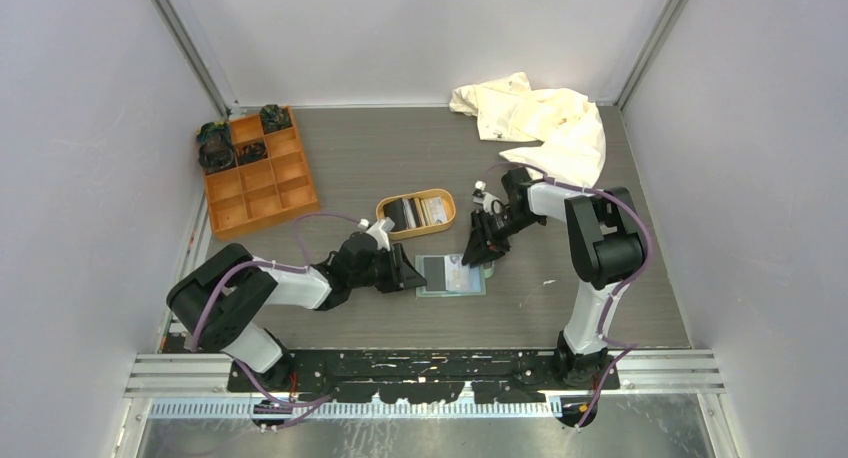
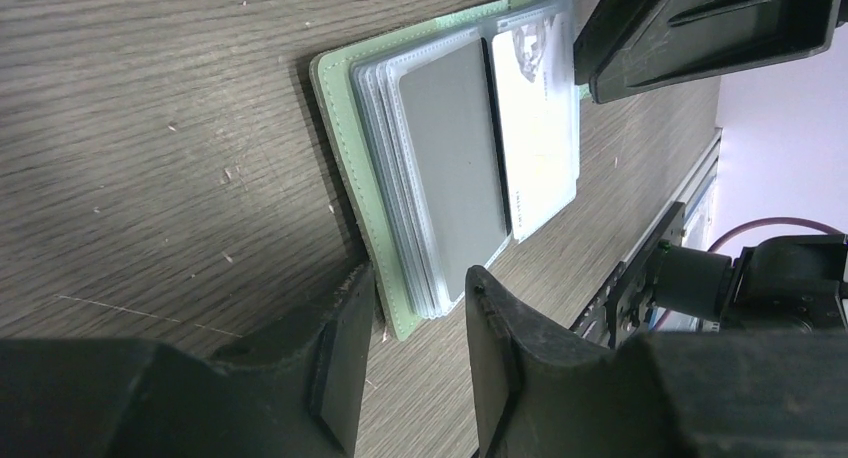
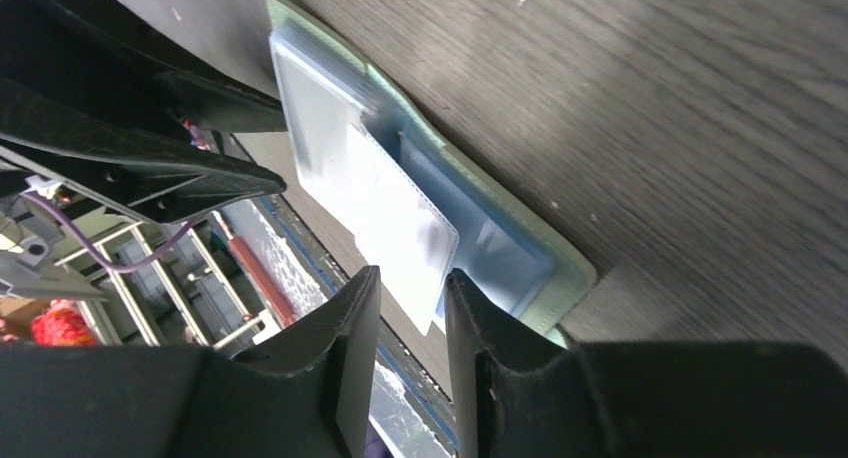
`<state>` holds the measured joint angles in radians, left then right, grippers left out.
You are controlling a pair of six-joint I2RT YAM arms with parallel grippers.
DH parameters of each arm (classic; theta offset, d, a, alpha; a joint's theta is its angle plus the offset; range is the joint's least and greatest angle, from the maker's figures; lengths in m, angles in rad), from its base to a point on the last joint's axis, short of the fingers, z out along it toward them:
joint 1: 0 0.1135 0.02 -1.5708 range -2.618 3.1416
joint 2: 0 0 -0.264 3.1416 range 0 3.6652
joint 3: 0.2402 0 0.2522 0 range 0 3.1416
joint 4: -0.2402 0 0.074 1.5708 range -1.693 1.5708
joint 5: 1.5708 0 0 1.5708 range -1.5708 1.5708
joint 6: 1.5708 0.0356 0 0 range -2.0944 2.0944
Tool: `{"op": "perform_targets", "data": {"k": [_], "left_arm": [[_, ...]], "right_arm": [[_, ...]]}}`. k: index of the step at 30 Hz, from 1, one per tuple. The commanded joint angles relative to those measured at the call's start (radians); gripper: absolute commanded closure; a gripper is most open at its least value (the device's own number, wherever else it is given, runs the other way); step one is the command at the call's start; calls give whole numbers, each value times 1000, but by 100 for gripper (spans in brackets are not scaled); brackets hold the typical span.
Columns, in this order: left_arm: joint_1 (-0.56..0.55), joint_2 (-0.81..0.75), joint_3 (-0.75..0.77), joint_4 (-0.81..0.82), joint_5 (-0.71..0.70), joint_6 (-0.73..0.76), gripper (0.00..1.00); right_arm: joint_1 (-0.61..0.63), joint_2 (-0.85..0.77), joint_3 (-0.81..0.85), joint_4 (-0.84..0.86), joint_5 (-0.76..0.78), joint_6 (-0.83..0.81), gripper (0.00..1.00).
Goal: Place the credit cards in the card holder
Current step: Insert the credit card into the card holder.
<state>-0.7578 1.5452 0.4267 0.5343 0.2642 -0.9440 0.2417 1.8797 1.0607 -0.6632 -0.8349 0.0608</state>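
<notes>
The sage-green card holder (image 1: 452, 276) lies open and flat on the table between both grippers. In the left wrist view it (image 2: 345, 168) shows clear sleeves with a grey card (image 2: 450, 158) and a white card (image 2: 535, 128) in them. My left gripper (image 2: 418, 348) is open at the holder's near corner, its left finger beside the green edge. My right gripper (image 3: 410, 288) stands open with a narrow gap over the opposite edge. A pale card or sleeve (image 3: 400, 218) rises off the holder (image 3: 540, 248) toward that gap, not pinched. More credit cards (image 1: 418, 211) lie in the tan tray.
An oval tan tray (image 1: 445, 216) sits just behind the holder. An orange compartment box (image 1: 258, 173) holding dark items stands at the back left. At the back right lies a crumpled white cloth (image 1: 540, 118). Grey walls enclose the table on three sides.
</notes>
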Motion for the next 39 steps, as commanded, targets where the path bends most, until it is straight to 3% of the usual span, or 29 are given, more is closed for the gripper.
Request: {"op": "perform_targets", "data": {"k": [1, 12, 19, 29, 39], "left_arm": [[-16, 27, 15, 0, -11, -1, 60], [-19, 12, 9, -10, -22, -2, 60], [-17, -53, 11, -90, -59, 21, 60], [-19, -234, 22, -238, -117, 60, 61], [-20, -196, 51, -206, -92, 59, 64]], "right_arm": [[0, -14, 34, -6, -103, 9, 66], [-1, -14, 32, 8, -202, 23, 70], [-1, -20, 28, 13, -73, 35, 70], [7, -21, 18, 54, -226, 78, 71], [69, 21, 16, 123, -309, 126, 63]]}}
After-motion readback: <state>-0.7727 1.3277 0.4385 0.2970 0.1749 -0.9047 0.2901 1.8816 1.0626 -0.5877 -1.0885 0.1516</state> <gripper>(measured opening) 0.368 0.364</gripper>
